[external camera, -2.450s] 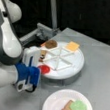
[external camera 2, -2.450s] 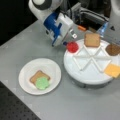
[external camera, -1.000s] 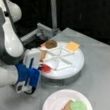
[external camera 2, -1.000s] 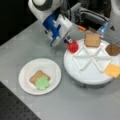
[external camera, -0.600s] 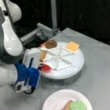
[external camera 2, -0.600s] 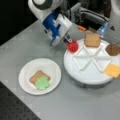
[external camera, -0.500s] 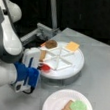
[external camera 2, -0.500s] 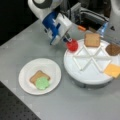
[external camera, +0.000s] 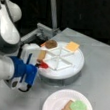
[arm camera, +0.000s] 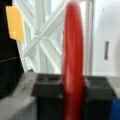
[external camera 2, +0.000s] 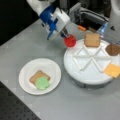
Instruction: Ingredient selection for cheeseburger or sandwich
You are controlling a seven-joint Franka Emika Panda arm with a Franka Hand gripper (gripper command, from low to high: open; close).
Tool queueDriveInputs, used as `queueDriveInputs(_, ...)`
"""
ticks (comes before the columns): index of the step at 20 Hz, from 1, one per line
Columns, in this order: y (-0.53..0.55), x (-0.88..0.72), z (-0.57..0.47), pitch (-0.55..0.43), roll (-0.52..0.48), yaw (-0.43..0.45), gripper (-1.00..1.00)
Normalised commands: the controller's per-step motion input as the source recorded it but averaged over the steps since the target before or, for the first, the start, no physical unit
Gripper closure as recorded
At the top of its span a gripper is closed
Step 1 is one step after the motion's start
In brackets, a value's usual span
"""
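Two plates on the grey desk (external camera 2: 82, 105): a divided white tray (external camera 2: 87, 75) holding the spare pieces, and a flat white plate (external camera 2: 53, 75) where the sandwich is being built. Jaws are clenched on the red tomato disc (external camera 2: 70, 40); the wrist view shows it pinched edge-on between the two dark pads, standing upright, its flat faces against the pads and its round edge pointing away from the wrist toward the tray spokes. The gripper (external camera 2: 65, 35), with its blue and white housing, hangs at the tray's rim on a front view's left, the tomato (external camera: 43, 65) just over the near edge of the tray (external camera: 74, 68) and apart from its floor as far as can be judged. Remaining in the tray: a tan bread square (external camera 2: 92, 39), a brown round patty (external camera 2: 113, 49) and an orange cheese square (external camera 2: 113, 70), each in its own wedge. On the plate lies another bread slice (external camera 2: 37, 76) with green lettuce (external camera 2: 42, 83) resting on one corner of it; nothing red is there yet. From the jaws, that plate lies toward a front view's bottom and left, well apart from the tray rim, with bare desk between. In a front view the same stack (external camera: 73, 109) sits toward the bottom right, in front of the tray.
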Motion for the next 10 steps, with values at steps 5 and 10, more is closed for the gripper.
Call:
queueDriveInputs(5,-0.18,0.47,0.01,0.115,-0.093,0.316,1.00)
queueDriveInputs(10,-0.25,0.61,-0.06,0.098,-0.064,0.316,1.00)
